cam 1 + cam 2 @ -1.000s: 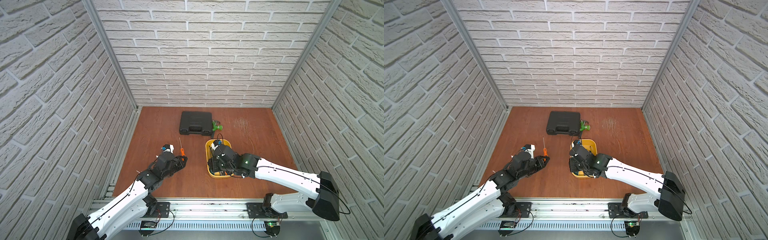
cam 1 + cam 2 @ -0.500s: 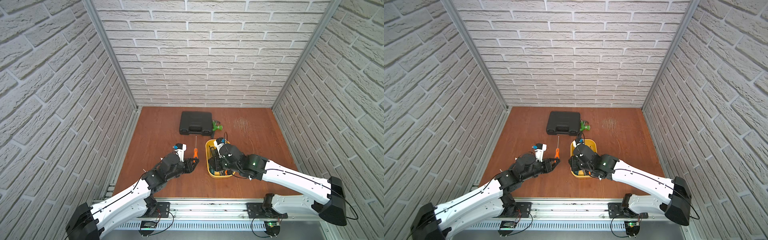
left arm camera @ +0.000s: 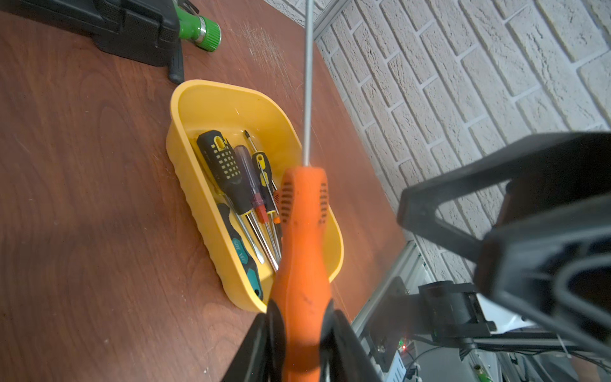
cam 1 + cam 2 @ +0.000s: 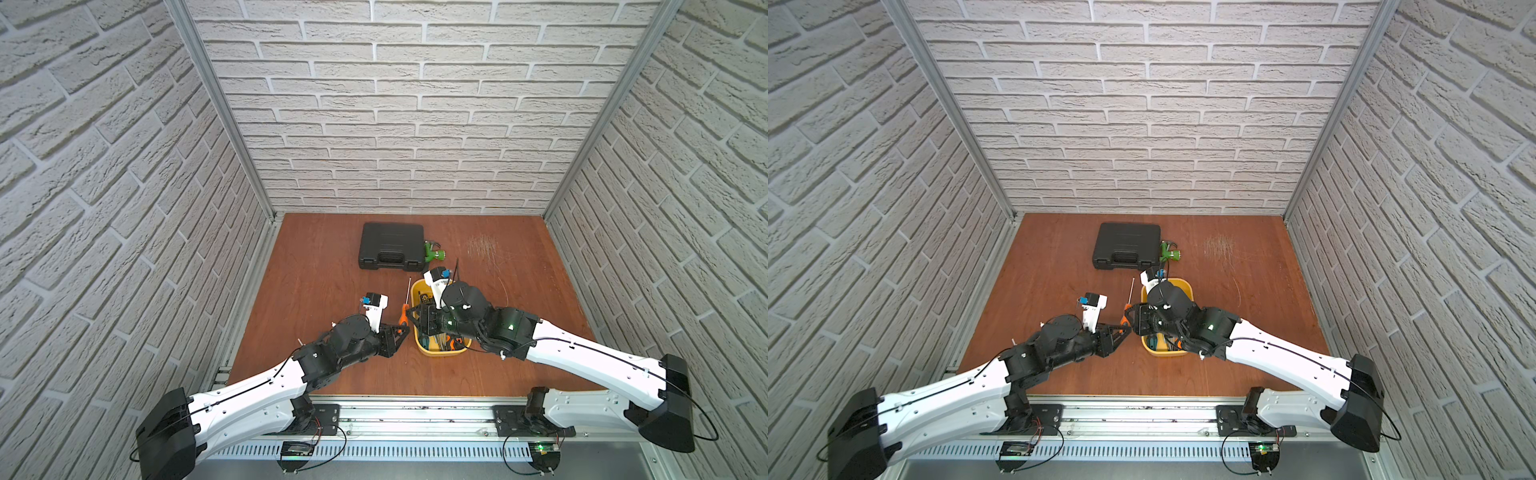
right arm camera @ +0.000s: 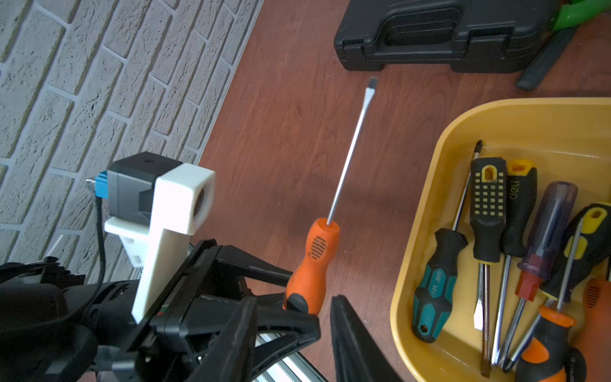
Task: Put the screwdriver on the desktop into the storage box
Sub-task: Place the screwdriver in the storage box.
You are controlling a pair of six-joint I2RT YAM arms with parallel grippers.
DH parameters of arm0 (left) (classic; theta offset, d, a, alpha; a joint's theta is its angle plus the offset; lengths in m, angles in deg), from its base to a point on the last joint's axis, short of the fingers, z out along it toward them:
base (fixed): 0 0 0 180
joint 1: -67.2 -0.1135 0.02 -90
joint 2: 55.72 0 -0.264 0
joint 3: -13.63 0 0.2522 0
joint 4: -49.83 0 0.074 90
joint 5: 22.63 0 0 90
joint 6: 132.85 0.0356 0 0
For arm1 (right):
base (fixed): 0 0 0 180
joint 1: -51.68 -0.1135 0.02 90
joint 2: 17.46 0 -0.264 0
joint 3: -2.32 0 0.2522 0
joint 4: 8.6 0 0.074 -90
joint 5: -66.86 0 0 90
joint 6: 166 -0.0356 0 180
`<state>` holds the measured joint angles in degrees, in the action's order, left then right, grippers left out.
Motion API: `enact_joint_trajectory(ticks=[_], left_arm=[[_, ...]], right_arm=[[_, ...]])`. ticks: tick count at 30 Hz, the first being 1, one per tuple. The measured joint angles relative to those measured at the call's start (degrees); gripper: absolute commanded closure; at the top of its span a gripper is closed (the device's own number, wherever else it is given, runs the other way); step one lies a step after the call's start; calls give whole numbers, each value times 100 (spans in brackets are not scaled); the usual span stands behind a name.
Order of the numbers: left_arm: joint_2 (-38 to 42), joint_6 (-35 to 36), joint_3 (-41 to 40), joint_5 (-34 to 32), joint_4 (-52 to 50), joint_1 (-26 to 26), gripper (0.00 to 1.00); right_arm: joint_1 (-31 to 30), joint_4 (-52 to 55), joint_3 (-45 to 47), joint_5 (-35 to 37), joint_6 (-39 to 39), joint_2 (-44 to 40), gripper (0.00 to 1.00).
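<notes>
My left gripper is shut on the butt end of an orange-handled screwdriver. The tool hangs above the reddish-brown desktop, shaft pointing toward the far wall, just left of the yellow storage box. My right gripper is open at the box's left wall. Its fingers are still just short of the handle, to its right, gripping nothing.
Several screwdrivers lie in the box. A black latched tool case sits farther back, with a green-handled tool beside it. A pale scratched patch marks the desktop at back right. Brick walls enclose three sides.
My left arm carried the screwdriver rightward up to the box's left side. My right gripper rose near the box's left wall and opened wider.
</notes>
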<state>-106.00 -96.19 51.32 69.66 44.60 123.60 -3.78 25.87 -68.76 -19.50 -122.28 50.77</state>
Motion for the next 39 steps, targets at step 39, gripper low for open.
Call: enact_joint_trajectory(ticks=[39], left_arm=[[214,428,120,-264,-4,256,100]], right_arm=[[7,142,-348,-186,-278,754,78]])
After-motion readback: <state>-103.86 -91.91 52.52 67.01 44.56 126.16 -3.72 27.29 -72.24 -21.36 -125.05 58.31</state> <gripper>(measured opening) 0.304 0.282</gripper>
